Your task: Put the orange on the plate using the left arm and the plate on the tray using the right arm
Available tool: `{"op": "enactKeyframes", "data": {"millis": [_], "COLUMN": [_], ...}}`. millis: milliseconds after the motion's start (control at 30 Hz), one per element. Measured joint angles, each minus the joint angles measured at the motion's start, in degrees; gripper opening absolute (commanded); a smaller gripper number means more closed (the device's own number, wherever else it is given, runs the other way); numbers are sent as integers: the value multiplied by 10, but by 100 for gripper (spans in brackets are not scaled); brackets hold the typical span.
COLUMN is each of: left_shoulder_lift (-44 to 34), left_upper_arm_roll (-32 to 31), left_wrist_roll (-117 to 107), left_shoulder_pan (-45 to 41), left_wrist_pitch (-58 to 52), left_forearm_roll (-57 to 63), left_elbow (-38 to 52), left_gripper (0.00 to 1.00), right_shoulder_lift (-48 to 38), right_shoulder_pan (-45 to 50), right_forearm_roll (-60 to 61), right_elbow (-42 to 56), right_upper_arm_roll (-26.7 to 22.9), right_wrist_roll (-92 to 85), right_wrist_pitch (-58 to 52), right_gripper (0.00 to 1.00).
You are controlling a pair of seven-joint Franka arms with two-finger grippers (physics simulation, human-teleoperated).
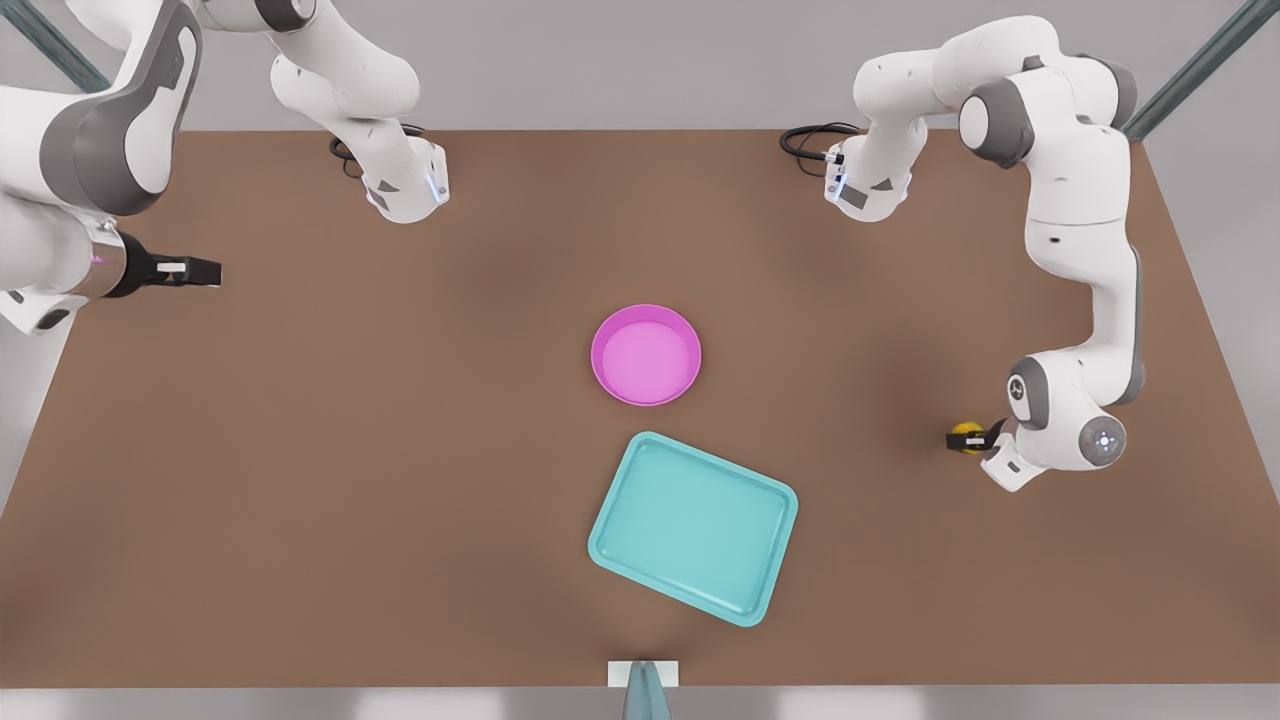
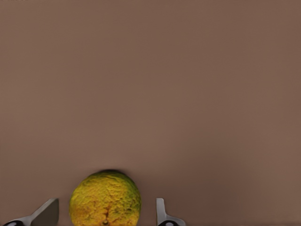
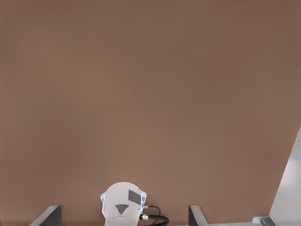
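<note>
The orange (image 1: 964, 431) lies on the brown table at the front view's right, small and bumpy with a greenish tinge. My left gripper (image 1: 970, 441) stands around it, open. In the left wrist view the orange (image 2: 105, 199) sits between the two fingertips of the left gripper (image 2: 104, 214), with a gap on each side. The pink plate (image 1: 646, 354) rests near the table's middle, with nothing in it. The teal tray (image 1: 693, 526) lies just in front of it, turned at an angle. My right gripper (image 1: 196, 271) waits open above the table at the front view's left, and its spread fingertips (image 3: 51, 214) show in the right wrist view.
Two arm bases (image 1: 405, 185) (image 1: 868, 182) with black cables stand at the table's back edge. One base (image 3: 123, 205) shows in the right wrist view. A small white block (image 1: 643, 674) sits at the front edge. Bare brown table lies between orange and plate.
</note>
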Motion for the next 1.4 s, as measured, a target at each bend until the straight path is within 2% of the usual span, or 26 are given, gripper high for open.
{"op": "enactKeyframes", "data": {"millis": [300, 333, 367, 433, 467, 600, 733, 800, 900, 1033, 1167, 1200, 1233, 1300, 1367, 1400], "left_shoulder_lift": [19, 19, 19, 19, 19, 6, -52, -81, -103, -86, -22, -11, -5, -1, -14, -42], "left_upper_arm_roll": [4, 4, 4, 4, 4, 4, 1, -4, -10, -15, -18, -19, -22, -26, -24, -2], "left_wrist_roll": [29, 31, 33, 36, 37, 38, 23, 13, -14, -69, -132, -148, -163, -194, -222, -232], "left_shoulder_pan": [0, 0, 0, 0, 0, -9, -88, -150, -299, -445, -495, -504, -510, -517, -518, -517], "left_wrist_pitch": [7, 7, 6, 6, 6, -1, -45, -82, -131, -157, -152, -147, -144, -140, -154, -176], "left_forearm_roll": [0, 0, 1, 3, 3, 5, 0, -2, -5, -22, -57, -67, -76, -89, -95, -96], "left_elbow": [-1, -1, -1, -1, -1, 0, 0, 0, 4, 24, 102, 113, 119, 121, 126, 128], "left_gripper": [100, 83, 73, 65, 65, 66, 66, 66, 66, 66, 67, 70, 100, 100, 100, 100], "right_shoulder_lift": [7, 7, 7, 8, 8, 8, 9, 9, 11, 12, 8, 6, 6, 9, 9, 8], "right_shoulder_pan": [0, 0, 0, -1, -1, -1, -2, -2, -2, -2, -3, -4, -5, -2, 9, 17], "right_forearm_roll": [0, 0, 0, 0, 0, 0, 0, 1, 1, 1, 2, 2, 3, 9, 20, 29], "right_elbow": [0, 0, 0, 0, -2, -4, -5, -6, -7, -10, -25, -29, -30, -50, -97, -131], "right_upper_arm_roll": [0, 0, 0, 0, 0, 0, -1, -1, -1, -1, -1, -1, -1, 13, 52, 74], "right_wrist_roll": [-3, -3, -4, -4, -5, -6, -7, -7, -8, -8, -8, -8, -8, -7, -6, -3], "right_wrist_pitch": [0, 0, 0, -1, -1, -1, 0, 1, 2, 3, 3, 4, 4, 7, 25, 45], "right_gripper": [100, 100, 100, 100, 100, 100, 100, 100, 100, 100, 100, 100, 100, 100, 100, 100]}}
